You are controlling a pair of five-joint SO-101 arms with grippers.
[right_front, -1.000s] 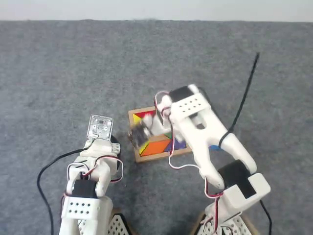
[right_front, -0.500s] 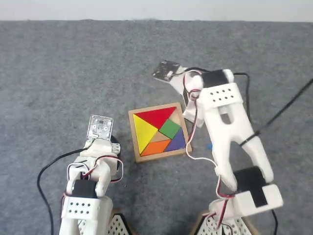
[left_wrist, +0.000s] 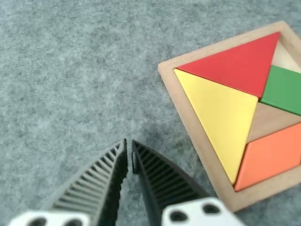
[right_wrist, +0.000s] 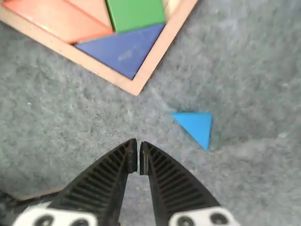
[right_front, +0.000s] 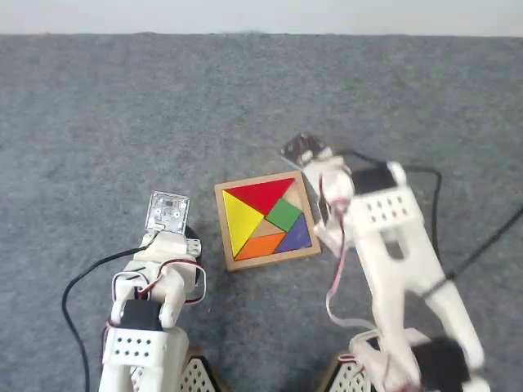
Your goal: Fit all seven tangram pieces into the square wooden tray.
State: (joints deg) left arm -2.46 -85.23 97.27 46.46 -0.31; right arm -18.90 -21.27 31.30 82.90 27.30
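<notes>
Tray (right_front: 245, 263) sits mid-carpet, nearly full: red triangle (right_front: 261, 196), yellow triangle (right_front: 239, 220), green square (right_front: 283, 214), orange piece (right_front: 261, 243) and dark-blue triangle (right_front: 296, 237) all flat inside. Tan patches (left_wrist: 270, 120) between them (bare floor or plain wood, can't tell). One straggler: the light-blue triangle (right_wrist: 195, 127), flat on the carpet just off the tray corner by the dark-blue one, not touching the rim.

Right gripper (right_wrist: 138, 155) hangs outside that same corner, claw pressed together, tips near the straggler but a bit to one side. That's prob. the step in hand: grab it. To do it well: spread the claw first, shift over the piece, pinch across an edge and the opposite point, and sink into the pile, since it's thin and could skid.

Left gripper (left_wrist: 129, 148) parked off the tray's yellow side, claw together too, well out of it.

Obstacles? Tray rim close by, so approach from the far side. Carpet (right_front: 122, 106) otherwise open.
</notes>
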